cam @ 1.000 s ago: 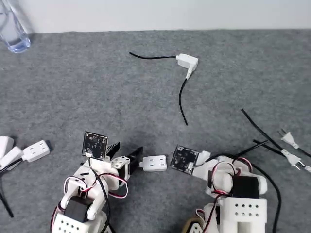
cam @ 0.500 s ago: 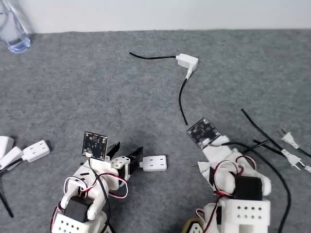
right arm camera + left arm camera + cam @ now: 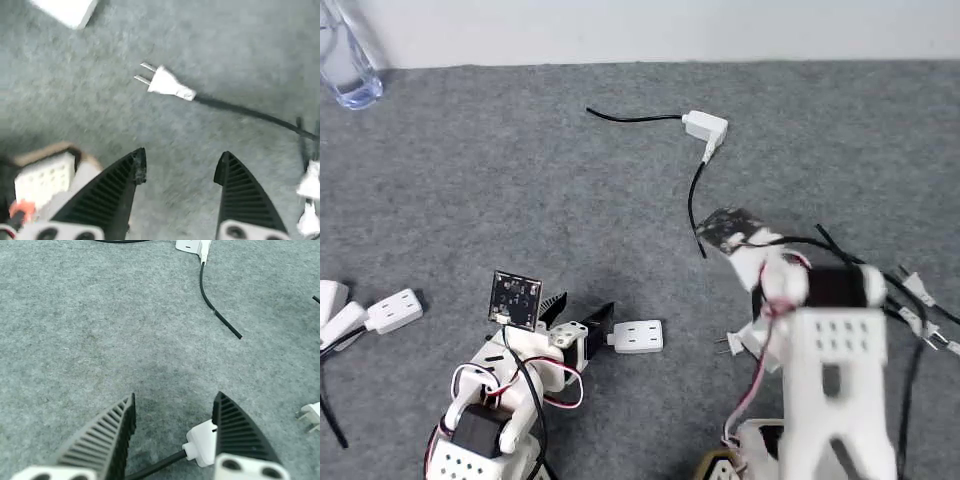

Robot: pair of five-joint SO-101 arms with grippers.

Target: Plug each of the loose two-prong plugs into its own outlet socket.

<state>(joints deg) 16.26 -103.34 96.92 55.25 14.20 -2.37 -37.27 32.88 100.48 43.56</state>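
Over the last second the right arm [image 3: 825, 330] has lifted from a low crouch beside the socket [image 3: 638, 336] to a tall pose, swung back and away from it. Its camera now looks down on a plug [image 3: 167, 82] lying flat on the bench [image 3: 470, 180]. The right gripper [image 3: 182, 155] hangs above that plug with its jaws spread and nothing between them. In the high view the plug [image 3: 735, 343] sits near the socket but clearly apart from it, prongs pointing towards it and cord trailing off behind. The left arm has not moved in that time. The left gripper [image 3: 175, 396] hovers low over the bench with jaws apart, and the cord end of the socket [image 3: 202, 442] lies on the bench below them, not squeezed. The socket itself has kept its place just off the gripper's tip. The pairing has therefore not been made, and the retreat reads as a release or a failed try, so the plug will likely need a fresh grasp and a straighter line-up before it is pushed home. A far socket [image 3: 705, 126] seems to have a plug seated already. Other loose plugs [image 3: 917, 288] wait at the right edge, and spare sockets [image 3: 394, 310] lie at the left.
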